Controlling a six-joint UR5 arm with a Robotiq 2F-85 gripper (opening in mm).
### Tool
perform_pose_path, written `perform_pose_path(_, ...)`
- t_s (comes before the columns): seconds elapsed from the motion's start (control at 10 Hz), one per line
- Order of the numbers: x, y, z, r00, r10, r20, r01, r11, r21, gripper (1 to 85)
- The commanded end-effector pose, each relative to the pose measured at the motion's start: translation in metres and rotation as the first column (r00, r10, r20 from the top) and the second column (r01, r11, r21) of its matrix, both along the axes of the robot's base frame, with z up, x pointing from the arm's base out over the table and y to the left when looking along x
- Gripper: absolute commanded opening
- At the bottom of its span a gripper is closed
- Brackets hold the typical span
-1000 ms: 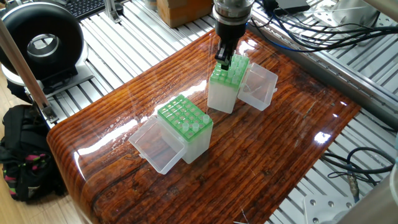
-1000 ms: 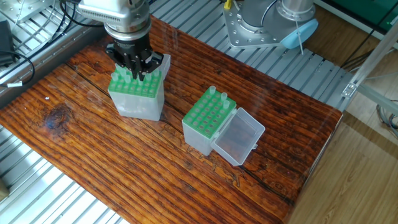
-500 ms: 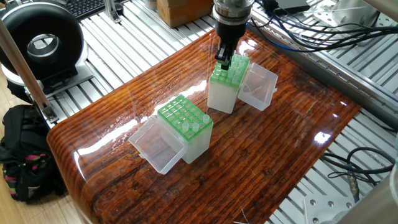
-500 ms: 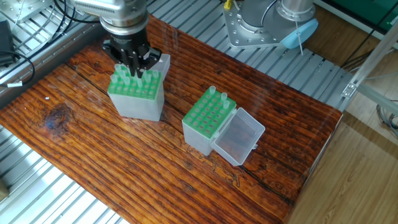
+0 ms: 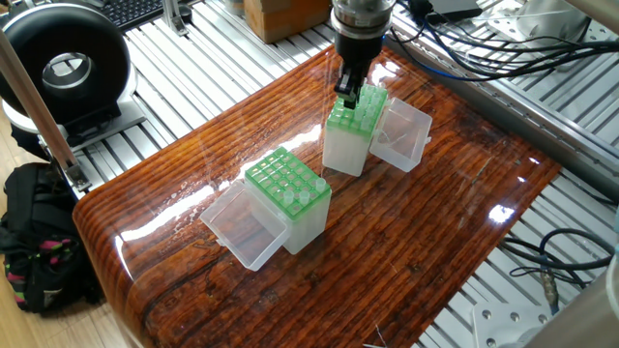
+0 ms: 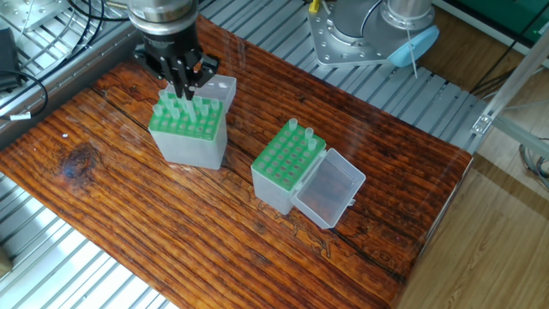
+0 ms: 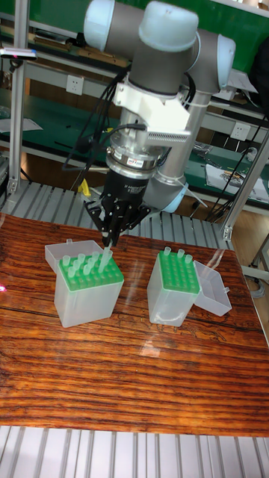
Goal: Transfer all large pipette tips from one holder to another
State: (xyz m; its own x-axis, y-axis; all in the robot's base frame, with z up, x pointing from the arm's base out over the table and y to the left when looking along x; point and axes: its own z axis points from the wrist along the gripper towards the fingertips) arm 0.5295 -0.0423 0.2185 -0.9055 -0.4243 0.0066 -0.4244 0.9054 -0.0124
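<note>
The gripper (image 7: pixel 109 240) hung over the fuller of two green-topped racks (image 6: pixel 186 119), its fingers (image 7: pixel 112 230) closed on one large pipette tip (image 7: pixel 105 258), a pale translucent cone whose lower part was still in the rack's grid, tilted slightly. In the rack beneath stood more large pipette tips (image 7: pixel 82 264), whitish and see-through, each showing a round open top above the green plate. This rack, with its clear hinged lid (image 6: pixel 219 86) open behind it, stood toward the table's (image 6: pixel 171 223) edge that borders the slatted aluminium bench (image 5: pixel 222 68).

The second rack (image 6: pixel 290 153) stood well apart, nearer the middle of the table, its clear lid (image 6: pixel 328 190) laid open beside it. It held only a few tips (image 6: pixel 300 130) along one edge of its grid; the other holes looked empty. In the first fixed view the gripper (image 5: pixel 347 97) hid only a few of the tips below it.
</note>
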Motion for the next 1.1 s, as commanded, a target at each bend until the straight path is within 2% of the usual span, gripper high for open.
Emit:
perform_pose_path(0.0, 0.0021, 0.0044, 0.0154, 1.0, -0.002, -0.002, 0.002, 1.0, 0.005, 12.0)
perform_pose_path(0.4, 0.0008, 0.0006, 0.017, 1.0, -0.001, -0.009, 0.0, 1.0, -0.009, 12.0)
perform_pose_path(0.7, 0.0071, 0.001, 0.017, 1.0, 0.026, 0.014, -0.026, 1.0, -0.008, 12.0)
perform_pose_path(1.0, 0.0063, -0.0042, 0.0172, 0.999, 0.031, 0.011, -0.031, 0.999, -0.028, 12.0)
